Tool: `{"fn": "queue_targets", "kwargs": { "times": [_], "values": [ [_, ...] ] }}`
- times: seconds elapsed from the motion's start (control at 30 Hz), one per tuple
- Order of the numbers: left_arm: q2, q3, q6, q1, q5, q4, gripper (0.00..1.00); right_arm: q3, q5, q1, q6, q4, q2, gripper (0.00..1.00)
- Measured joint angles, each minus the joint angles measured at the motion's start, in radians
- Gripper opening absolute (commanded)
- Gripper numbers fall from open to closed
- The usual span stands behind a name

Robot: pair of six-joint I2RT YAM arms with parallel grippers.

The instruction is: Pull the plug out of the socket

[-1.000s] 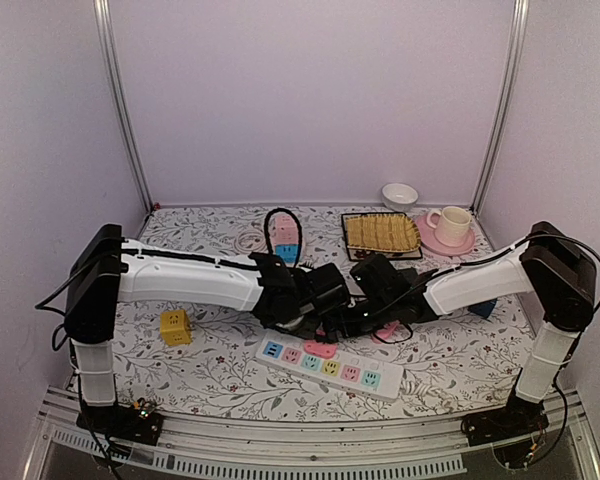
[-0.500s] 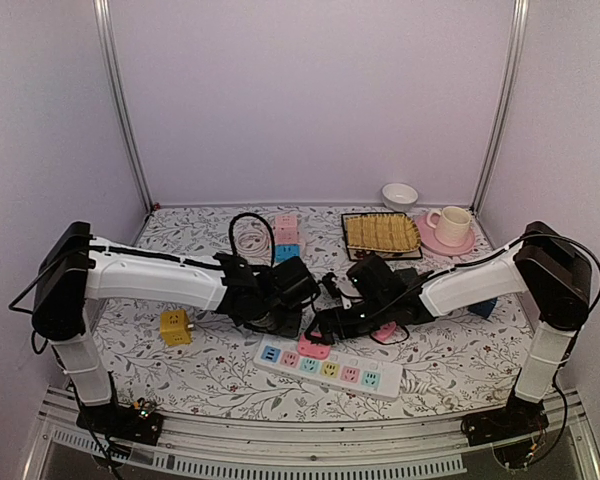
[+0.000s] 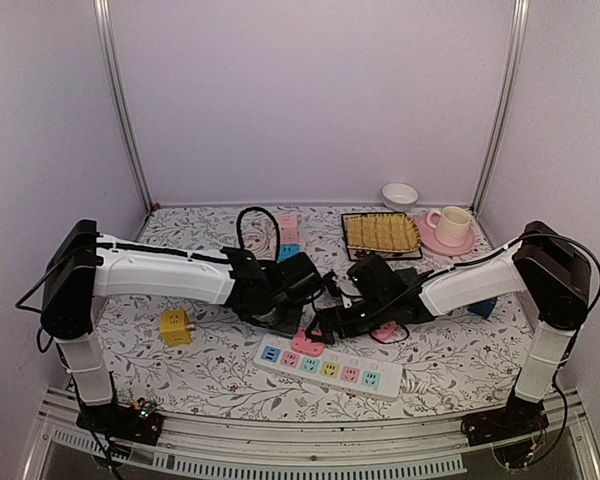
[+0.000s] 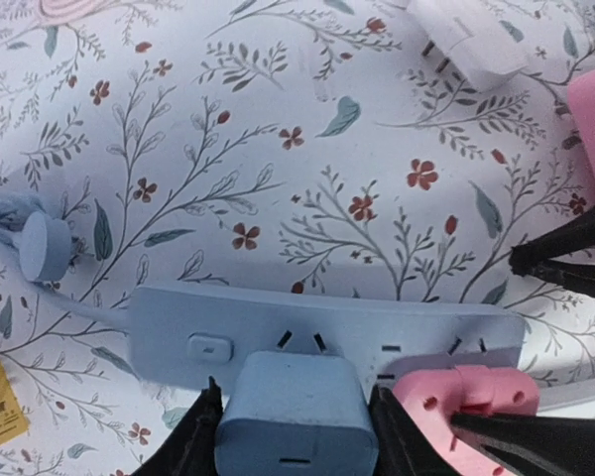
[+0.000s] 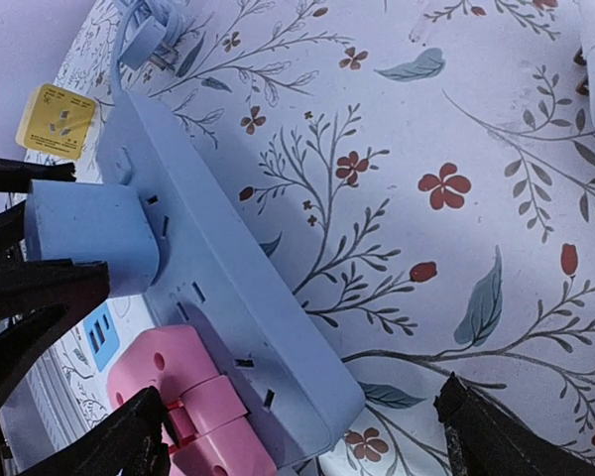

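At the far right of the counter (image 3: 460,352) a cream cup (image 3: 453,221) stood upright on a pink plate (image 3: 462,246). A white bowl (image 3: 400,198) sat just beyond them, near the back wall. From above I could not see into either one, so I cannot say what they held. Left of the plate lay a woven yellow tray (image 3: 380,233) with a dark edge.

My left fingers (image 4: 191,448) were clenched on the blue plug (image 4: 296,416), one on each flank. The plug sat against the socket face of a pale power strip (image 4: 178,332) at mid-counter. Its prongs were hidden, so I could not tell how deep it was seated. A pink adapter (image 4: 456,389) sat on the same strip, just right of the plug.

My right fingers (image 5: 511,441) were spread wide and grasped nothing. The strip's end and the pink adapter lay between them.

In the overhead view both wrists met over the plug and hid it, along with most of its strip. Near them, a white strip with coloured sockets (image 3: 350,374) lay in plain sight. A yellow cube adapter (image 3: 175,327) stood to its left, well apart. The left wrist picture cut off a white plug (image 4: 468,40) at its top edge.
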Motion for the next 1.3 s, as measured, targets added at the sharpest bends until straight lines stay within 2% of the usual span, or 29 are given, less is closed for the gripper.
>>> {"fn": "queue_targets", "kwargs": {
  "times": [0.23,0.43,0.63,0.97,1.3],
  "values": [
    [0.050,0.166,0.001,-0.111,-0.163,-0.043,0.36,0.002,0.015,0.000,-0.014,-0.002,0.003,0.96],
    [0.050,0.171,-0.018,-0.132,-0.212,-0.074,0.36,0.002,0.015,-0.001,-0.015,-0.002,0.004,0.95],
    [-0.010,0.053,-0.076,-0.087,-0.175,-0.060,0.37,0.002,0.016,-0.001,-0.015,-0.002,0.002,0.95],
    [-0.230,-0.210,-0.251,0.085,-0.034,-0.033,0.37,0.026,0.059,-0.001,-0.023,-0.105,-0.037,0.96],
    [-0.332,-0.412,-0.367,0.101,0.080,-0.011,0.40,0.048,0.114,-0.001,-0.055,-0.262,-0.095,0.96]
  ]
}}
